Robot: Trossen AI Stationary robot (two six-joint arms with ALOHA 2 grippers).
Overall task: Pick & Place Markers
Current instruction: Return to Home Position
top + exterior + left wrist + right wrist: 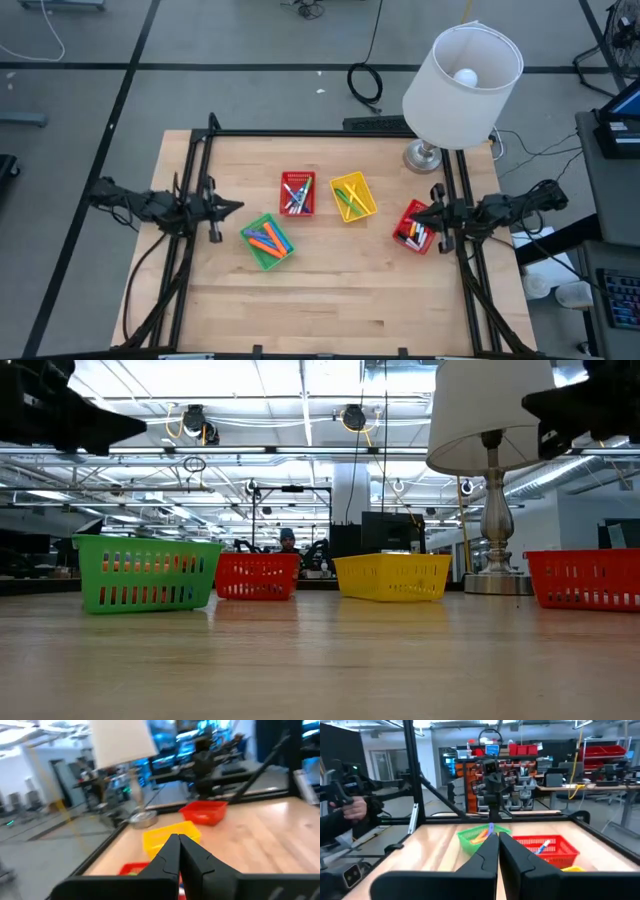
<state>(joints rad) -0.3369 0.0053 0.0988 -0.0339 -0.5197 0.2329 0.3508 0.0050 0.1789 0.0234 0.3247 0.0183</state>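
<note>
**Markers binned, both arms moving: snag risks on the right side**

All the short, thin, capped plastic markers (268, 240) in view lay inside four small slotted plastic baskets. None showed loose on the pale, smooth wooden table (330, 300).
- The green mesh basket (147, 574) held orange, purple and blue ones.
- The centre red mesh basket (257, 576) held white and blue.
- The yellow mesh basket (392, 577) held green and yellow.
- The right red mesh basket (585, 578) held red, dark and white.

The left gripper (178, 838) was clenched tip to tip on nothing. It hung raised at the table's left side, near the green basket. The right gripper (493, 836) was likewise closed and empty, and hung above the right red basket's outer edge.

Judged risks:
- **Baskets:** They looked light and thin-walled and sat unfixed on slick wood. A low pull-back on the right could hook that basket's rim and drag or tip it. Round-barrelled markers would then roll.
- **Lamp:** The tall lamp with a white drum shade and polished metal foot (440, 90) stood just behind the right arm. It looked top-heavy, so a sideways swing of the arm might knock it over.
- **Left side:** This seemed safer, though the green basket was close.
</note>
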